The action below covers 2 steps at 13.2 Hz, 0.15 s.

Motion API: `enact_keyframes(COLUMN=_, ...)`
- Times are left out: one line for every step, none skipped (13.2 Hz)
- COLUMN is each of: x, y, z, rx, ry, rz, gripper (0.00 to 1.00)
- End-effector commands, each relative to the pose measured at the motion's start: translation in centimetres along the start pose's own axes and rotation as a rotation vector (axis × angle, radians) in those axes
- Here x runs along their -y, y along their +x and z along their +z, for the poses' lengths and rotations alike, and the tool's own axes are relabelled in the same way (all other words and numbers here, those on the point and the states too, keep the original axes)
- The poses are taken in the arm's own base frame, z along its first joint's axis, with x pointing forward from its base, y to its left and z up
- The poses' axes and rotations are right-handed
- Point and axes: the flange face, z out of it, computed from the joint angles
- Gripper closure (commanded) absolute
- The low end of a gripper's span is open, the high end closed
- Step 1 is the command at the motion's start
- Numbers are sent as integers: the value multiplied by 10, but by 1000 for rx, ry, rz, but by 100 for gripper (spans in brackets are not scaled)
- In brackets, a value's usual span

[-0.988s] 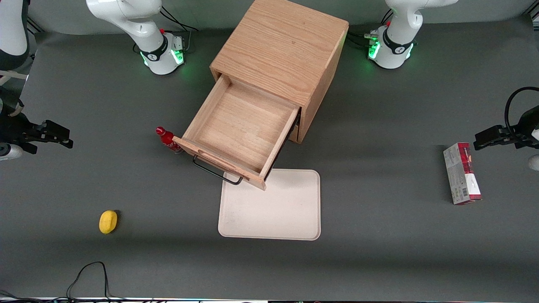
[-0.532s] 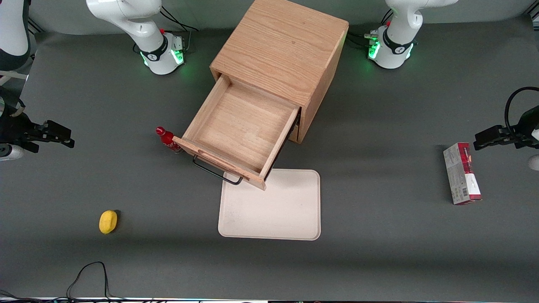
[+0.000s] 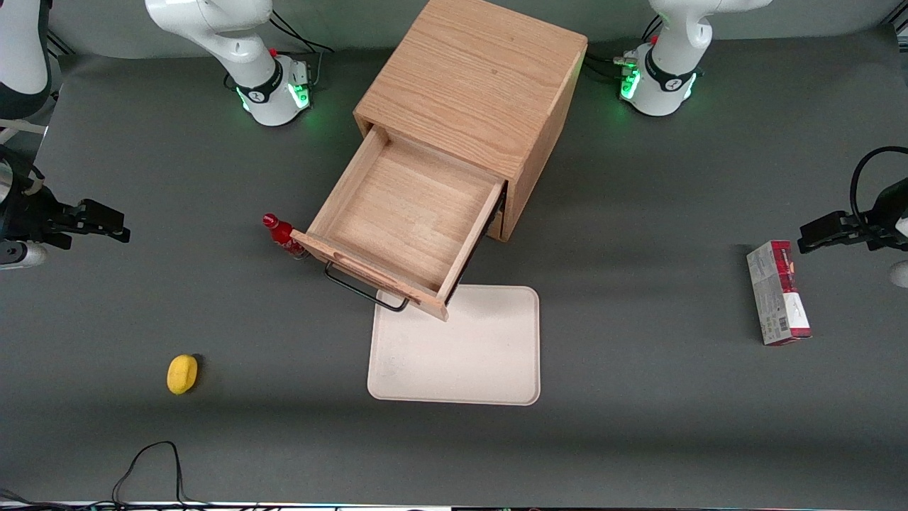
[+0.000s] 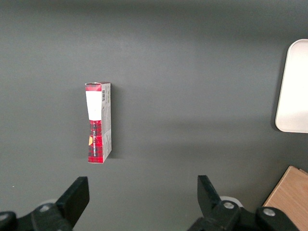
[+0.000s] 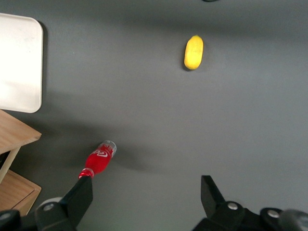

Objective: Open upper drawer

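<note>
The oak cabinet (image 3: 474,85) stands at the middle of the table. Its upper drawer (image 3: 404,220) is pulled far out, showing an empty wooden box with a thin black wire handle (image 3: 365,291) on its front. The bottom drawer is hidden under it. A corner of the drawer shows in the right wrist view (image 5: 14,137). My gripper (image 3: 106,226) hangs open and empty at the working arm's end of the table, well away from the drawer; its fingers (image 5: 77,197) spread wide over bare mat in the right wrist view.
A red bottle (image 3: 282,235) lies beside the drawer's front corner, also in the right wrist view (image 5: 97,158). A white tray (image 3: 461,348) lies in front of the drawer. A yellow lemon (image 3: 181,373) lies nearer the camera. A red-and-grey box (image 3: 778,291) lies toward the parked arm's end.
My gripper has drifted slightly toward the cabinet and a little farther from the camera. The drawer, bottle, tray and lemon have not moved.
</note>
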Motion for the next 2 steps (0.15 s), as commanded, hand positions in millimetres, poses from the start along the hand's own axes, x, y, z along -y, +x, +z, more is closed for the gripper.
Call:
enact_keyframes(x=-1, y=0, z=-5, rx=15, ry=-18, rz=35, gripper=0)
enact_keyframes(x=-1, y=-1, z=-5, rx=16, ry=-18, rz=45, gripper=0)
